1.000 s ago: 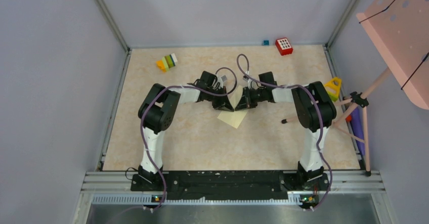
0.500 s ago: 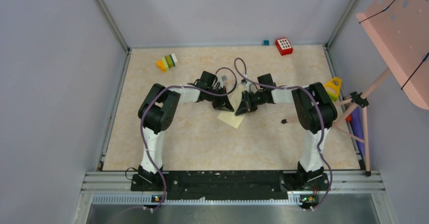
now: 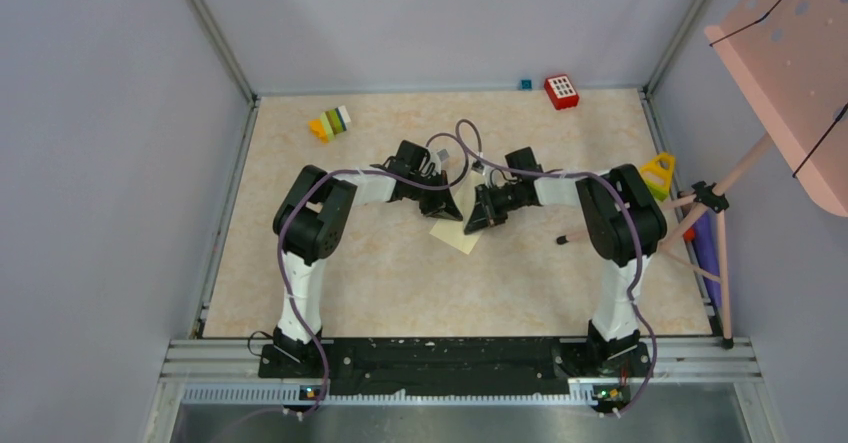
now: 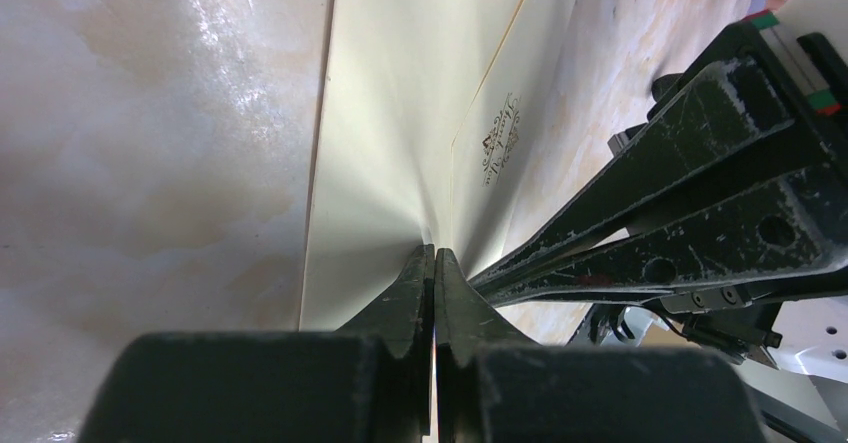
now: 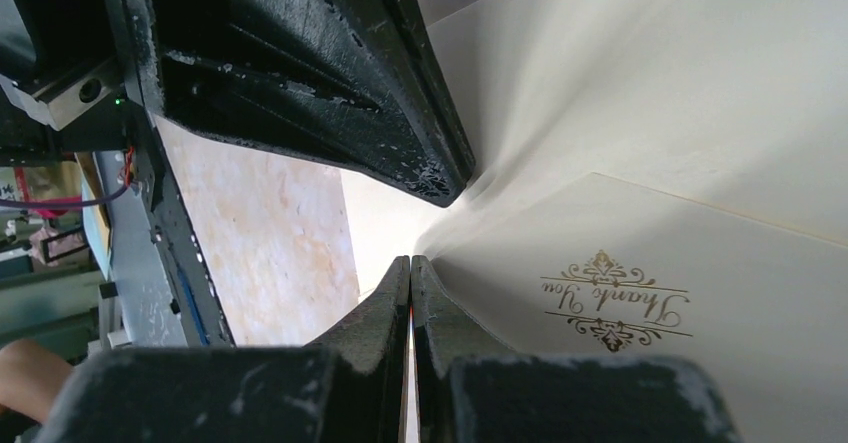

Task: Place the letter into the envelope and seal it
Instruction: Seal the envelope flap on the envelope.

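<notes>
The pale cream-yellow paper envelope (image 3: 458, 236) lies flat at the middle of the beige marbled tabletop (image 3: 380, 273). It is turned like a diamond, with its bare corner pointing toward 5 o'clock. Its far end is hidden under the grippers, so its long axis cannot be told for certain from above. The paper is smooth with a slight sheen, and its edges are crisp and straight. A shallow-angled flap panel lies over the face and carries a small gold ornamental "Thank You" in script. The black left gripper (image 3: 453, 209) comes in from 9 o'clock and the black right gripper (image 3: 473, 223) from 3 o'clock. Each has its scuffed, wedge-shaped fingers pressed fully together with nothing between them. The tips of both rest on the envelope near the flap's edge, just beside each other, and the paper puckers slightly there.
</notes>
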`<state>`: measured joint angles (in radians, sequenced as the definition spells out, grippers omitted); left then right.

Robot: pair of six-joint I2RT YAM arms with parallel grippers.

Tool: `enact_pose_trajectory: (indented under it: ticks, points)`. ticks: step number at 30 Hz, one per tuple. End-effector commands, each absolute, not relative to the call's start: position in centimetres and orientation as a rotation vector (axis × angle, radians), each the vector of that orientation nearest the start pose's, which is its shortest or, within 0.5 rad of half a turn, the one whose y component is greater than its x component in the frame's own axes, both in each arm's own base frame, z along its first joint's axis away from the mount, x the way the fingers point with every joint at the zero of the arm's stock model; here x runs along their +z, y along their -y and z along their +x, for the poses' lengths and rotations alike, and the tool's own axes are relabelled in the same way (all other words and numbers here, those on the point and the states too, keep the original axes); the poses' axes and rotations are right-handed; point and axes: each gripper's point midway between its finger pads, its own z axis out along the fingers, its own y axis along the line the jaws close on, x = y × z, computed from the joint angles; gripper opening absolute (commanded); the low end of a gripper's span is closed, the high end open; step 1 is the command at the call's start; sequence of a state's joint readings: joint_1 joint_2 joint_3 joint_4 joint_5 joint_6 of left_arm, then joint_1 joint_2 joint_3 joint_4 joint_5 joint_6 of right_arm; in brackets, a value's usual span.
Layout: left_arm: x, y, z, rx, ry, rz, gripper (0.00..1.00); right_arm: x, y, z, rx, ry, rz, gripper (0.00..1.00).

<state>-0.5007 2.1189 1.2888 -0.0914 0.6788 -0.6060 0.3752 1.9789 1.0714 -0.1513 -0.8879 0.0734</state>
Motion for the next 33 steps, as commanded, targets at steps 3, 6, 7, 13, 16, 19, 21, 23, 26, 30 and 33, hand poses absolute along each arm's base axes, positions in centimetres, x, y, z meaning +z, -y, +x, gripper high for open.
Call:
enact_pose_trajectory:
  ticks: [3,6,7,13,16,19,21,23,26,30,33]
  points:
    - [-6.0,28.3,33.2,-0.807,-2.857,0.104,0.00,1.8,-26.0,28.6,1.271,-2.496,-0.749,0.00]
    - [-6.1,28.4,33.2,-0.805,-2.857,0.108,0.00,2.1,-25.7,30.2,1.306,-2.494,-0.632,0.00]
    - [-6.0,28.4,33.1,-0.806,-2.857,0.109,0.00,2.1,-25.5,30.8,1.305,-2.495,-0.599,0.00]
    - [-5.9,28.4,33.2,-0.805,-2.853,0.112,0.00,1.5,-24.2,33.7,1.261,-2.497,-0.467,0.00]
    - [-6.0,28.4,33.1,-0.804,-2.856,0.110,0.00,1.2,-23.8,34.5,1.228,-2.498,-0.435,0.00]
    - [-6.0,28.4,33.1,-0.804,-2.856,0.115,0.00,1.0,-23.5,35.7,1.180,-2.495,-0.385,0.00]
    - [-6.0,28.4,33.1,-0.805,-2.855,0.117,0.00,1.1,-23.0,36.9,1.156,-2.479,-0.333,0.00]
    - [-5.9,28.4,33.1,-0.803,-2.855,0.117,0.00,1.1,-22.3,38.0,1.122,-2.476,-0.285,0.00]
    - [-5.9,28.4,33.1,-0.803,-2.855,0.116,0.00,1.1,-21.5,39.0,1.101,-2.476,-0.230,0.00]
    - [-6.0,28.3,33.1,-0.801,-2.856,0.116,0.00,1.1,-20.9,39.7,1.062,-2.474,-0.210,0.00]
    - [-5.9,28.4,33.1,-0.801,-2.855,0.117,0.00,1.0,-20.4,40.2,1.037,-2.473,-0.189,0.00]
